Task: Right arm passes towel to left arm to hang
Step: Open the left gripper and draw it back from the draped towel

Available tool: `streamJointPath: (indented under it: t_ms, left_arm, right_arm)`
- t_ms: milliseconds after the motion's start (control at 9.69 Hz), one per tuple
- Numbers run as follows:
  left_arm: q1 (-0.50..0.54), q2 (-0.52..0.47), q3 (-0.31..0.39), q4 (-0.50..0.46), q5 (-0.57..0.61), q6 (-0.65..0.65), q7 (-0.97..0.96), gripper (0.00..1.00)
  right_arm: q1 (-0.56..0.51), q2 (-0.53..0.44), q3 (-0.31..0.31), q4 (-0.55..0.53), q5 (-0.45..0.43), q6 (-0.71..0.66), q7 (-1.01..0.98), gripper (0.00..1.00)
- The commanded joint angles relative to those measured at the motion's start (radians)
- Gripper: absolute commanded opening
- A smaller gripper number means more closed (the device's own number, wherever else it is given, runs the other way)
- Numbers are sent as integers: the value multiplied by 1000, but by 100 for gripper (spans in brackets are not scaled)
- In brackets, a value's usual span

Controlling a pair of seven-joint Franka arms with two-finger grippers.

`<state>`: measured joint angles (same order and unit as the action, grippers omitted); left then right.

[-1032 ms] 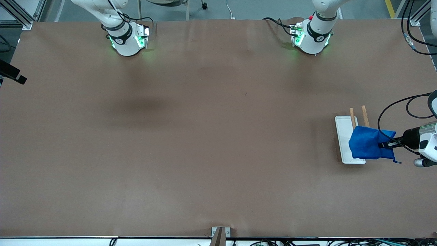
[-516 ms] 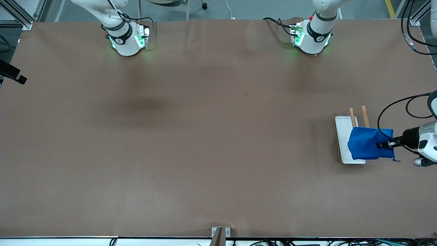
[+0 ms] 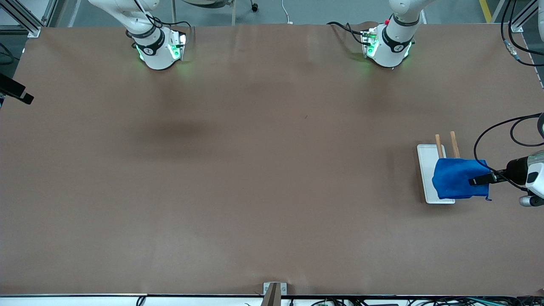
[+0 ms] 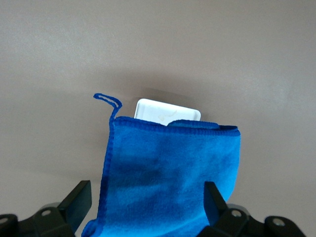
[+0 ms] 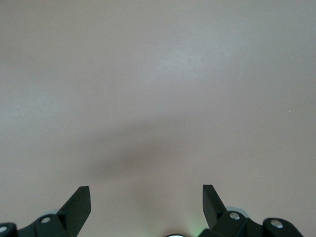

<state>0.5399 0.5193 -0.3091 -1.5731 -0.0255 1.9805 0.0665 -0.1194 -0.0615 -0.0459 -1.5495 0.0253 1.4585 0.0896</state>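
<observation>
Towel hangs draped over the wooden rack above its white base, toward the left arm's end of the table. Left gripper sits spread wide beside it, gripping nothing. Hanging looks done; only withdrawal remains. Right gripper waits over bare table, wide open, empty.

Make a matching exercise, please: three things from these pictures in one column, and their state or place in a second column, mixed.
Things:
1. towel
2. left gripper
3. right gripper

States:
A. open, over bare table
B. draped on the wooden rack above the white tray
C. open, fingers on either side of the blue cloth

Pairs: 1-B, 2-C, 3-A
</observation>
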Motion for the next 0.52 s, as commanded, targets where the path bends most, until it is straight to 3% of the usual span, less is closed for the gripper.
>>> streamJointPath:
  t_ms: [0,310,413]
  left_arm:
    - [-1,-18,2,8,13,-32,18,100]
    - [-32,-24,-34,143,81,-168,6,100]
    - [-37,-59,-51,148,102,-178,10,100]
  right_arm:
    - [-3,5,4,17,-15,-17,-8,100]
    - [-3,5,4,17,-15,-17,-7,100]
    - [-5,5,4,17,-15,-15,-5,100]
